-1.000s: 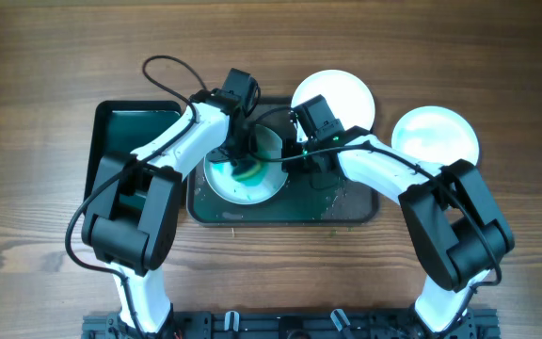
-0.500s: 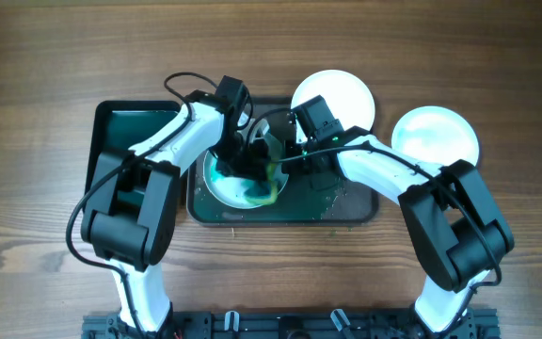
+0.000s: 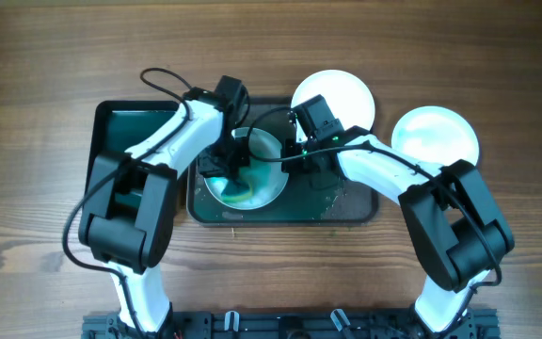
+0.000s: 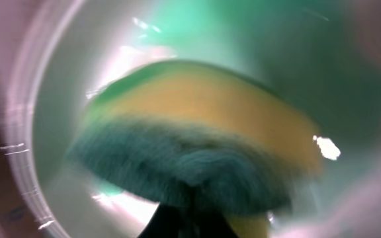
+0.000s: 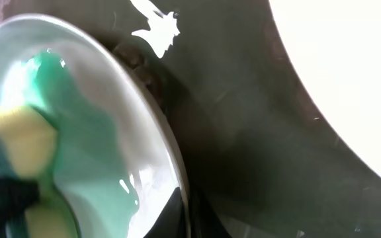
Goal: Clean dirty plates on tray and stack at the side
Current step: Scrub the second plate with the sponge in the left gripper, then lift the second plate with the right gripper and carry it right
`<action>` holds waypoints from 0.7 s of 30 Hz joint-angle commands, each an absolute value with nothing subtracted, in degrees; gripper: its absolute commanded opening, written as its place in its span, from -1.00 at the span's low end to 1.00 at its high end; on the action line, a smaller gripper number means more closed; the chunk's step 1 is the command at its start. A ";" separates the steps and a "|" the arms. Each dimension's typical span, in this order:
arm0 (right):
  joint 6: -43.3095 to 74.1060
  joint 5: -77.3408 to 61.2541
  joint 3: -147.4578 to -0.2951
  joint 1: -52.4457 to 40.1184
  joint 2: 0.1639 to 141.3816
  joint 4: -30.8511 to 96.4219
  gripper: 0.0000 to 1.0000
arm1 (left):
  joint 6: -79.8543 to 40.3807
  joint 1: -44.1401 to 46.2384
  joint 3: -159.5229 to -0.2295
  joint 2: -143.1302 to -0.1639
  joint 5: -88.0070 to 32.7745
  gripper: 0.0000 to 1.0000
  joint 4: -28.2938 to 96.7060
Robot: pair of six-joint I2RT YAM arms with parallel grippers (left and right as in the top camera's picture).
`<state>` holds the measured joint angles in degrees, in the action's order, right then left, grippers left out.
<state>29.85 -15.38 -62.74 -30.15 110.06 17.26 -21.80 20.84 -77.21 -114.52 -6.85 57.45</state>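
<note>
A white plate (image 3: 269,179) smeared green stands tilted on the dark tray (image 3: 346,209) in the middle. My left gripper (image 3: 229,169) is shut on a yellow-and-green sponge (image 3: 240,191) pressed on the plate's face. The sponge fills the left wrist view (image 4: 204,125) against the plate (image 4: 51,132). My right gripper (image 3: 294,155) is shut on the plate's right rim (image 5: 167,142), with the sponge (image 5: 18,142) at the left of its view. Two clean white plates lie nearby, one partly over the tray's back edge and one at the right (image 3: 435,137).
A second dark tray (image 3: 120,127) lies at the left, beside the first. Pale spots dot the tray floor near its right front (image 3: 342,198). The wooden table (image 3: 55,56) surrounds both trays.
My left gripper swept the sponge across the plate, first toward the front right, then back to the lower left. The right gripper and plate stayed put.
</note>
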 commanded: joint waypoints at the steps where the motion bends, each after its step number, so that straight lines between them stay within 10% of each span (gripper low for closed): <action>1: 29.56 -14.85 -63.75 -29.98 111.20 17.28 -0.91 | -2.31 21.02 -75.85 -115.94 -35.40 -0.92 57.89; 6: 29.56 -14.85 -63.75 -29.98 111.20 17.30 -0.91 | -6.52 20.40 -75.85 -115.94 -30.13 -0.92 51.57; 9: 29.56 -14.85 -63.75 -29.98 111.20 17.34 -0.91 | -22.44 19.16 -76.31 -115.94 -5.80 -0.92 49.06; 21: 29.54 -14.90 -63.75 -29.98 111.15 17.58 -0.91 | -27.90 17.23 -90.72 -113.60 13.54 -0.92 73.91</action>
<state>29.74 -15.42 -62.81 -30.22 110.06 17.08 -26.26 18.20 -86.32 -115.39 8.99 69.84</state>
